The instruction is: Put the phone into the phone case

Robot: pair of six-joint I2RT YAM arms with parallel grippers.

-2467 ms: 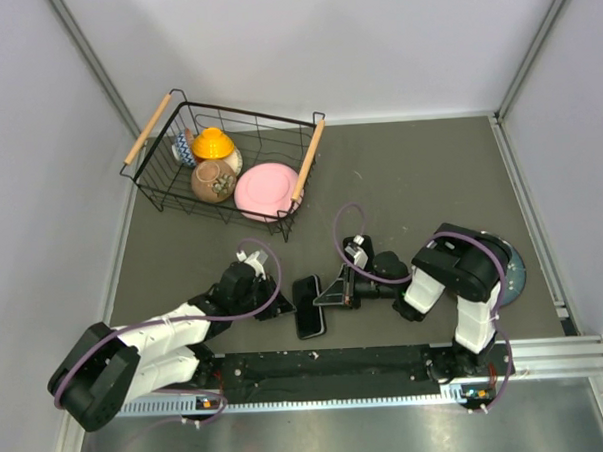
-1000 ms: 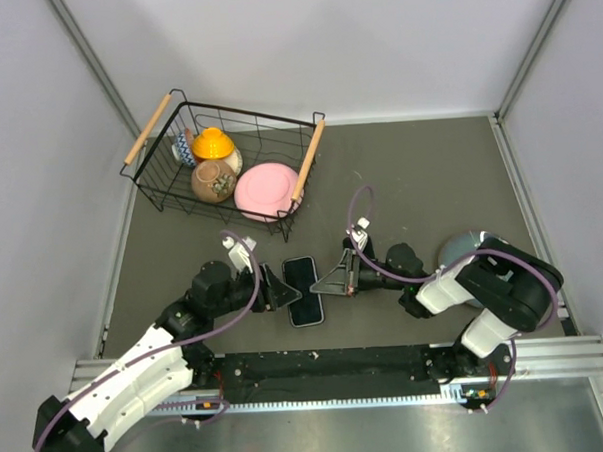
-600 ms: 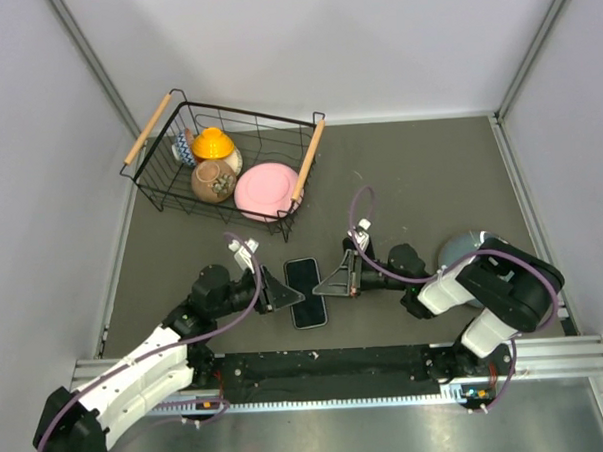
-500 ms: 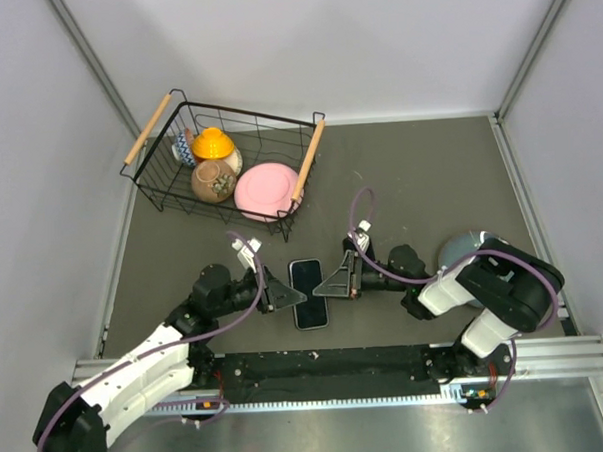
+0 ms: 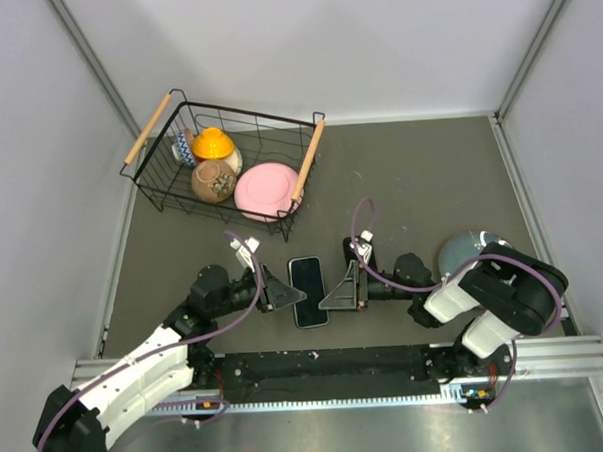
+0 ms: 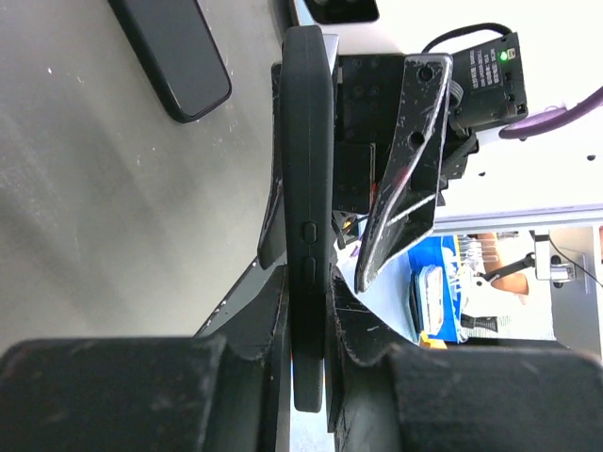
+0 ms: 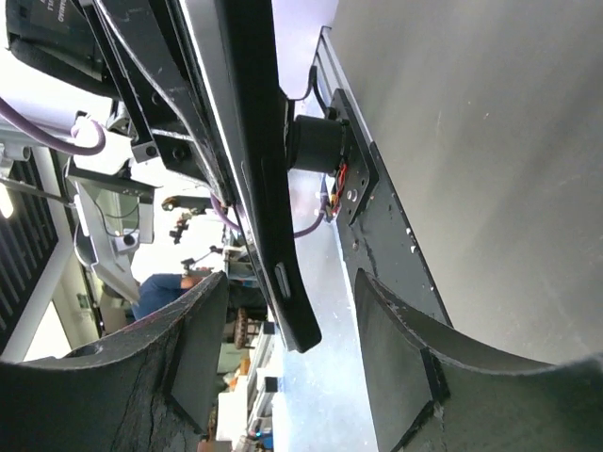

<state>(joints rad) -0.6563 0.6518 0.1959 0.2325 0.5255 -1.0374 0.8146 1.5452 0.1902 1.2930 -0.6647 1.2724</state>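
Held flat well above the table (image 5: 420,181) near its front edge, a buttoned slab, judged to be the phone (image 6: 308,169), is clamped in the left pincer (image 6: 303,292). The right pincer (image 5: 336,291) is spread around it. The presumed case (image 6: 174,52) lies close by, and alignment over it is needed next.

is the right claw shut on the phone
No, in the right wrist view the right claw has its fingers spread wide, with the phone passing between them untouched.
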